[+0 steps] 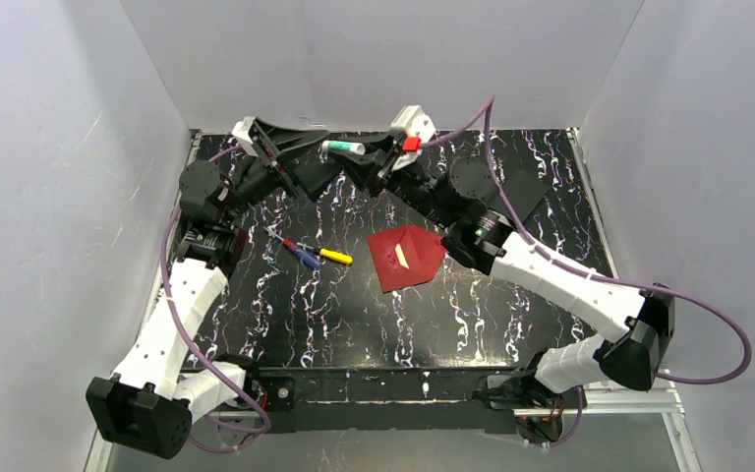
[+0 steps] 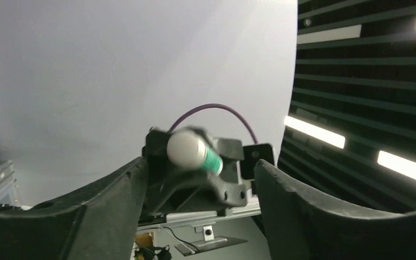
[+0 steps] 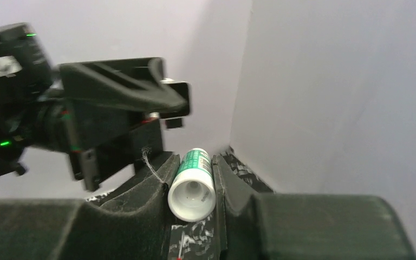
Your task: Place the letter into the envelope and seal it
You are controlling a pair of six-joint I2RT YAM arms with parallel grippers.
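Black marbled tabletop (image 1: pixel 354 315) filled the middle of the top view, boxed in by plain white walls (image 1: pixel 59 197) on three sides. Both arms reached to the upper middle of that frame, their wrists meeting close together near the back wall.

The right gripper (image 1: pixel 362 153) was clenched on a green and white glue stick (image 1: pixel 342 147). Its own wrist camera showed the tube (image 3: pixel 194 187) wedged between the two fingers (image 3: pixel 157 179), touching both, with its open white end toward the lens.

The left gripper (image 1: pixel 322 155) stood released, its fingers (image 2: pixel 114 200) spread wide at the bottom of its wrist view with nothing between them. Beyond the gap the glue stick (image 2: pixel 192 150) appeared blurred, carried in the other gripper.

The envelope (image 1: pixel 423 261) lay flat on the table just right of centre in the top view, dark red, its point aimed to the right, next to the right arm's forearm and well below both grippers. A small pale sliver (image 1: pixel 403 258) showed at its middle; whether that was the letter could not be told.

Left of the envelope, apart from it, lay a yellow-handled screwdriver (image 1: pixel 335 257) and a blue and red screwdriver (image 1: pixel 300 253)
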